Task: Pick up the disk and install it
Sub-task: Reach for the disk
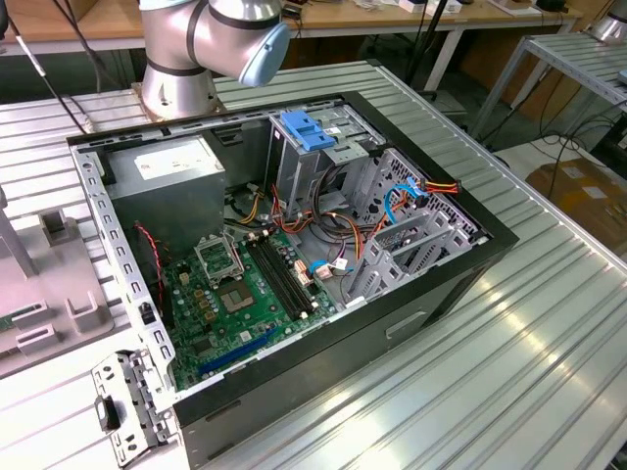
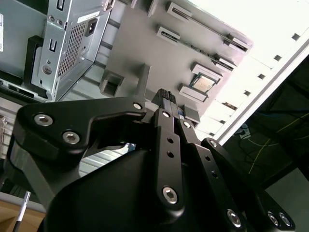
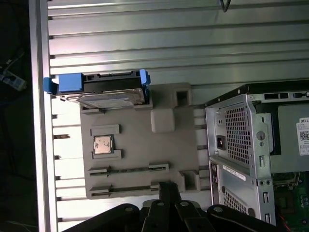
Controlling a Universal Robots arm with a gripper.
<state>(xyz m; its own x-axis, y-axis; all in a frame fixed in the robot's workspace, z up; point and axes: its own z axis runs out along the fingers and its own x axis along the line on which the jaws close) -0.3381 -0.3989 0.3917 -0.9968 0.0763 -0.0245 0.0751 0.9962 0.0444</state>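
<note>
The blue-railed disk (image 3: 104, 94) sits on the grey fixture (image 3: 140, 145), its print unreadable.

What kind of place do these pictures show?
Probably a robotics lab for computer assembly: a robot arm stands beside an open computer case on a ribbed metal table, and the disk sits in a grey fixture.

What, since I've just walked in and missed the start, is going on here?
A robot arm is working on fitting a disk into the open computer case on the metal table. The disk, with its blue rails, has not yet been picked up. It sits at one end of the grey fixture tray beside the case. The gripper hovers over the tray's other end, apart from the disk.
</note>
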